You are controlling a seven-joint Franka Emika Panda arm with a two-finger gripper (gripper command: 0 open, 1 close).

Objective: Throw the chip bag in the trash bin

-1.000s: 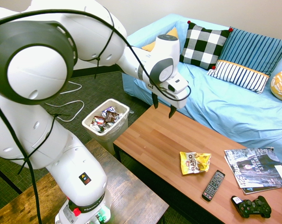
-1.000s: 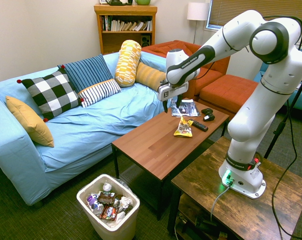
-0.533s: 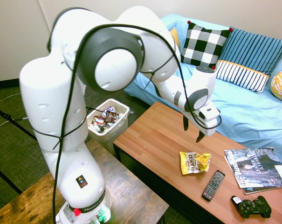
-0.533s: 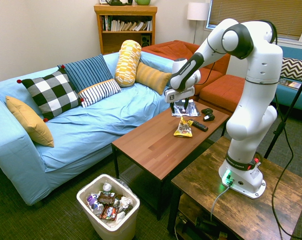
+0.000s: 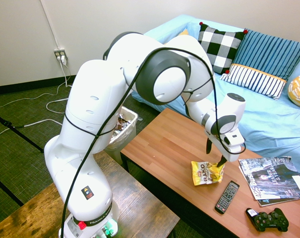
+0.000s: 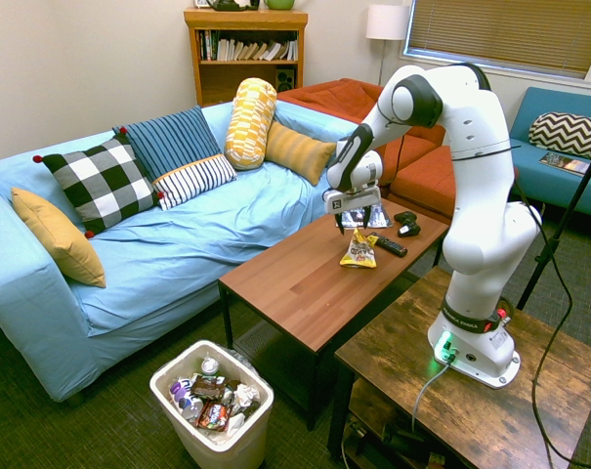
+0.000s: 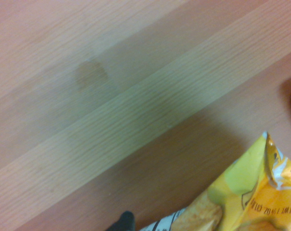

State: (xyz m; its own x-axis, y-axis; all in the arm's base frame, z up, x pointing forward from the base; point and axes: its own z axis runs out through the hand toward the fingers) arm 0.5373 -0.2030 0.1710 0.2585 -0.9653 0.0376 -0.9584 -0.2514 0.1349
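Bin (image 6: 213,405): white, rectangular, standing on the floor off one short end of the counter (image 6: 295,288), upright, with a clear liner showing at the rim. Contents: a loose pile of wrappers (image 6: 207,388), among them a red and dark one, with a can (image 6: 209,365) and crumpled white paper (image 6: 244,396); the chip bag is outside it. Chip bag (image 5: 207,173): yellow, crinkled, lying on the counter between the two long edges. Hand (image 5: 215,153): fingers spread wide, nothing held, positioned low over the counter by the bag; one fingertip overlaps the bag in the first exterior view, and contact cannot be determined. Remote (image 5: 227,197): just beside the bag, near the long edge on the arm's side. Controller (image 5: 268,219) and magazines (image 5: 274,179): beyond the remote, toward the other short end. Bookcase (image 6: 246,59): upright against the wall, a row of books (image 6: 246,49) on its shelf.
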